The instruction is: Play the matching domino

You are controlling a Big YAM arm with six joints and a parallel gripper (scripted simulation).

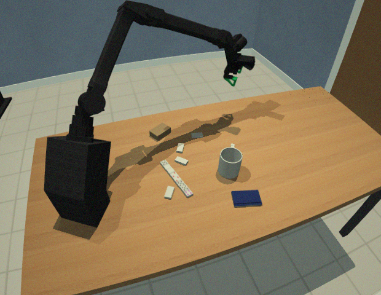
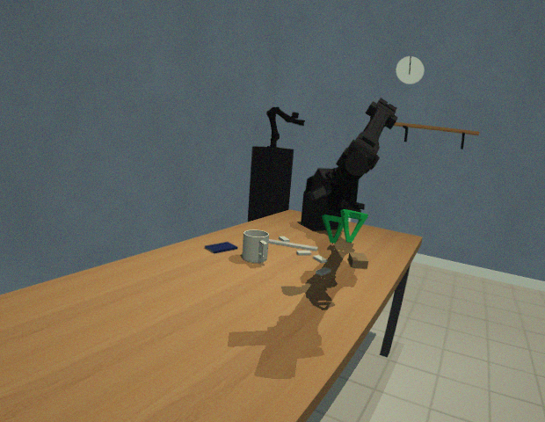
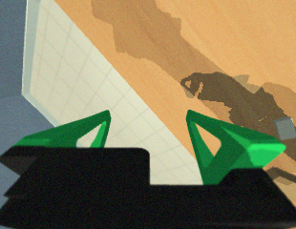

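Note:
A line of face-up dominoes [image 1: 176,177] lies diagonally on the table in front of the arm's base; it also shows in the exterior view [image 2: 293,245]. Three blank white dominoes lie near it: one [image 1: 180,147] beyond its far end, one [image 1: 181,160] just right of that end, one [image 1: 169,192] left of its near end. A fourth, grey in the arm's shadow [image 1: 196,135], lies further back and shows in the wrist view [image 3: 285,128]. My gripper [image 1: 231,78] hangs high over the table's back edge, open and empty, its green fingers wide apart.
A grey mug [image 1: 230,163] stands right of the dominoes. A dark blue flat book [image 1: 246,198] lies in front of the mug. A small cardboard box [image 1: 160,131] sits behind the dominoes. The arm's black base [image 1: 77,177] stands at the table's left.

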